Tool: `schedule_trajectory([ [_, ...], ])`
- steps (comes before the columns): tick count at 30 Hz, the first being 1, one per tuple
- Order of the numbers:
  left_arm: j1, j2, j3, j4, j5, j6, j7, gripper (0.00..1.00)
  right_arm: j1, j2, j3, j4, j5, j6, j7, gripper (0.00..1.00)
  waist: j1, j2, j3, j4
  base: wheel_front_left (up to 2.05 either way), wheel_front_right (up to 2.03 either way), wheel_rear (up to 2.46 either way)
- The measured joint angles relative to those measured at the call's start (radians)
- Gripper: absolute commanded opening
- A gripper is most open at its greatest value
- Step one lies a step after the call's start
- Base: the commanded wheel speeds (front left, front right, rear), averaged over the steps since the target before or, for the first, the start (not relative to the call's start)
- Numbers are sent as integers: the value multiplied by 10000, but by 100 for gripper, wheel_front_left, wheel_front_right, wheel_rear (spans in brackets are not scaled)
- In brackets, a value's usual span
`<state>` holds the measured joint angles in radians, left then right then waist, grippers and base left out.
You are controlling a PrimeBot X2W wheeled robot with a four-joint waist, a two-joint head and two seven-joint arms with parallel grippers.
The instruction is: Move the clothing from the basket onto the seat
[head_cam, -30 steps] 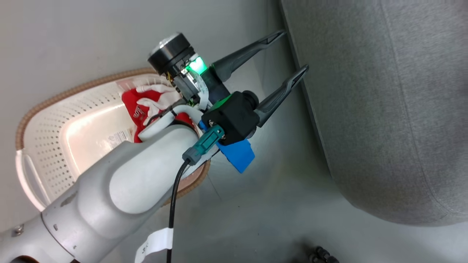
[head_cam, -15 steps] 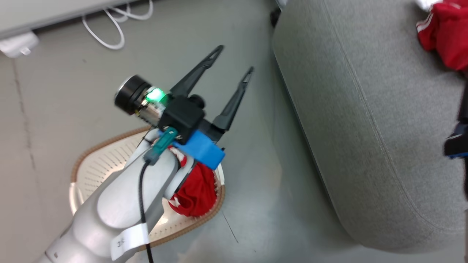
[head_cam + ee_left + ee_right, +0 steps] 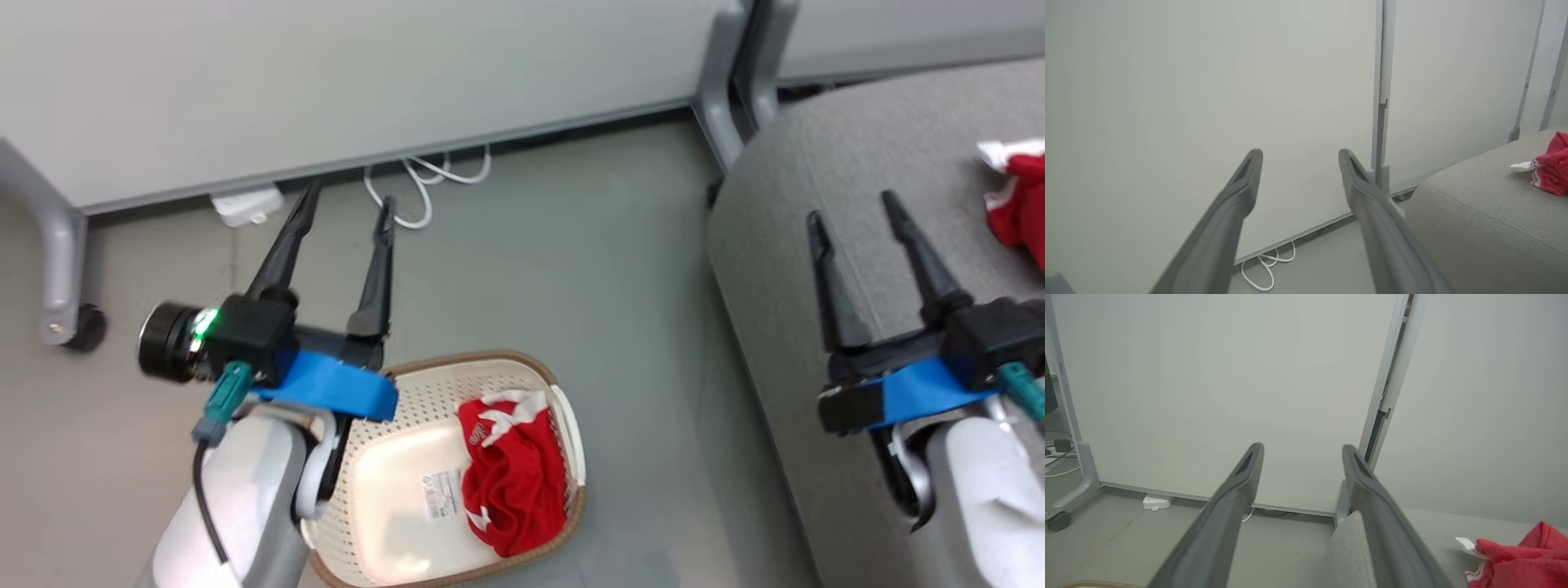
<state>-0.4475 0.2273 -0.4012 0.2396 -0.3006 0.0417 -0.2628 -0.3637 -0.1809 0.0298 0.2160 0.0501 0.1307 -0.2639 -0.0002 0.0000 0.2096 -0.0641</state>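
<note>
Clothing (image 3: 513, 478) seen in basket (image 3: 465, 359), behind left pincer (image 3: 349, 193), spread, empty. Second garment (image 3: 1020, 216) laid on seat (image 3: 784, 180), ahead-right of right pincer (image 3: 850, 207), likewise spread, empty.

Open floor (image 3: 629, 269) ran between the basket (image 3: 490, 358) and the seat (image 3: 857, 147); the partition panel (image 3: 326, 73) and its cables (image 3: 424, 184) bounded the far side.

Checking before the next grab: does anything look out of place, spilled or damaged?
Nothing looks spilled or damaged. One crumpled red garment sits in the basket, another red garment lies bunched on the grey seat. White cables trail loose on the floor by the partition.
</note>
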Motion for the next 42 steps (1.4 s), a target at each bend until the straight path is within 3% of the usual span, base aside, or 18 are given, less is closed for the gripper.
schedule_trajectory([
  [7, 1455, -420, 1446, -198, 562, -253, -2, 100, 871, 307, 479, -182, 174, 2, 0, 100, -1, 0, -835, 642, 0, 0, 0],
  [18, 3317, -1221, 2888, -414, 1300, -961, -2, 100, 2425, 633, 8, -2, 384, 0, 0, 100, -1, 0, -1914, 1114, 0, 0, 0],
  [27, 3910, -1580, 3344, -102, 1615, -1402, 0, 100, 3140, 848, -405, 412, 403, 0, 0, 100, 0, 0, -2167, 1198, 0, 0, 0],
  [42, 4123, -1737, 3590, 178, 1873, -1586, 0, 100, 3496, 1103, -617, 637, 387, 0, 0, 100, 1, 0, -2218, 1273, 0, 0, 0],
])
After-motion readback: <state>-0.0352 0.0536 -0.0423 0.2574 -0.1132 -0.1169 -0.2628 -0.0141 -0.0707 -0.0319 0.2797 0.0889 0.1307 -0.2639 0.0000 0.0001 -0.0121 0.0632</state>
